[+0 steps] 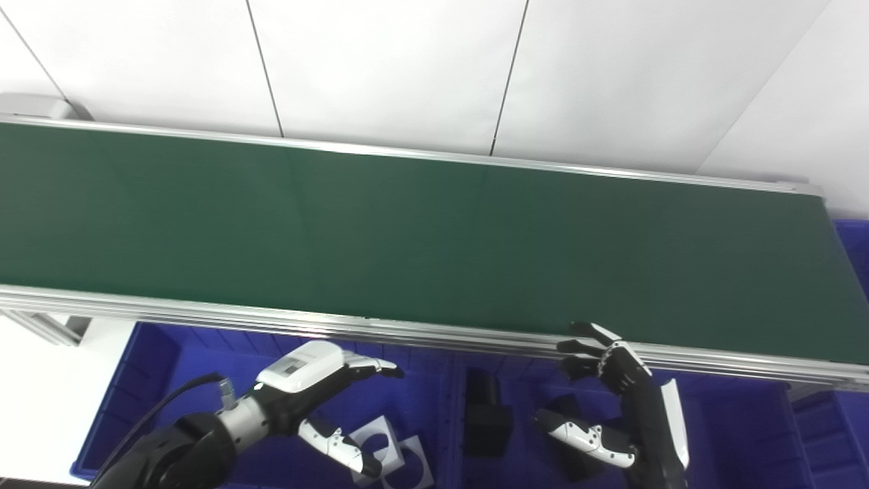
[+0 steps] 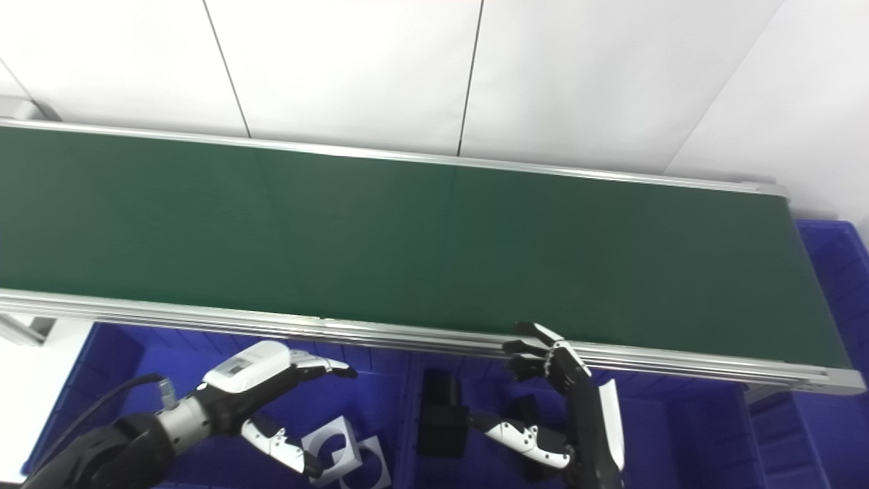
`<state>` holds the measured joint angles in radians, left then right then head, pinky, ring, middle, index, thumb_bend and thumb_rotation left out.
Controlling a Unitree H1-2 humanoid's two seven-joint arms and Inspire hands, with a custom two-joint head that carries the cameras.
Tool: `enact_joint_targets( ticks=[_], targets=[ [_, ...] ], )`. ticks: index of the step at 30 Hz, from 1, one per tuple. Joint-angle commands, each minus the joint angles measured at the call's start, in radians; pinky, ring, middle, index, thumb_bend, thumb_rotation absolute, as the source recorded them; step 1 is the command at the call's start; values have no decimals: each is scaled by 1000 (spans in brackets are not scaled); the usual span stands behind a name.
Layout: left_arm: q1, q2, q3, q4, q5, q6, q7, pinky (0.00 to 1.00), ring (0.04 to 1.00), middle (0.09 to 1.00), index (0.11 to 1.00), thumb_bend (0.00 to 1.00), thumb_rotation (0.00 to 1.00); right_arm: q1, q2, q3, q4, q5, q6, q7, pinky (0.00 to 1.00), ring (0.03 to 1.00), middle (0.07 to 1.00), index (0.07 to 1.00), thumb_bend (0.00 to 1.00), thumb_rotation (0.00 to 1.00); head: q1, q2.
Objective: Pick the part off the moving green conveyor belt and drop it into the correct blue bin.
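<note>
So the green conveyor belt [image 1: 421, 244] is running across the whole view on a slant, framed by silver rails, and right now there's nothing sitting on it anywhere that I can see. No part is showing on the belt at all, so the only parts in view are the ones already lying down in the bins.

Both hands are hanging below the near rail, over the blue bins. The left hand [image 1: 319, 401] is hovering above the left blue bin [image 1: 156, 367], fingers spread out with the thumb dropped below, not gripping anything. Just under it, two white square parts with round holes [image 1: 394, 458] are lying in that bin, overlapping each other a bit.

The right hand [image 1: 611, 394] is reaching up with its fingertips [image 1: 587, 336] just at the rail edge, fingers apart, thumb sticking out to the side, also holding nothing. It's sitting over the middle blue bin [image 1: 733, 421], where a black blocky part [image 1: 485, 407] is resting, and another dark piece is partly hidden behind the thumb.

There's one more blue bin [image 2: 838, 272] peeking out past the far right end of the belt.
</note>
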<state>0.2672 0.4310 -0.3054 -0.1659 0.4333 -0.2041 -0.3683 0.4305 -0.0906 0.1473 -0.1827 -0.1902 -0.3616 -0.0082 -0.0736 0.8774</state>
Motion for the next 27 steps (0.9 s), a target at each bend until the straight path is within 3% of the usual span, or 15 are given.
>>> enact_joint_targets(
  ticks=[1, 8, 11, 18, 27],
  targets=[
    [10, -22, 23, -14, -171, -57, 11, 753, 834, 854, 845, 956, 590, -2, -5, 1, -39, -5, 11, 16, 511, 589, 667, 754, 815, 292, -1, 0],
    [33, -97, 57, 64, -496, -184, -6, 798, 829, 843, 839, 931, 463, -1, -17, 7, -49, -11, 34, 35, 515, 598, 684, 761, 818, 293, -22, -7],
    [46, -132, 77, 96, -564, -210, 0, 794, 839, 865, 865, 914, 445, 5, -24, 7, -67, -4, 72, 53, 523, 611, 705, 771, 831, 308, -22, -11],
    [68, -176, 123, 122, -619, -225, 9, 785, 831, 877, 891, 900, 440, 21, -56, 9, -123, -20, 160, 95, 554, 655, 759, 817, 857, 314, -24, -9],
    [69, -199, 153, 137, -647, -231, -2, 805, 841, 886, 895, 867, 395, 28, -56, 19, -146, -18, 204, 116, 593, 696, 785, 842, 859, 279, -40, -10]
  ],
)
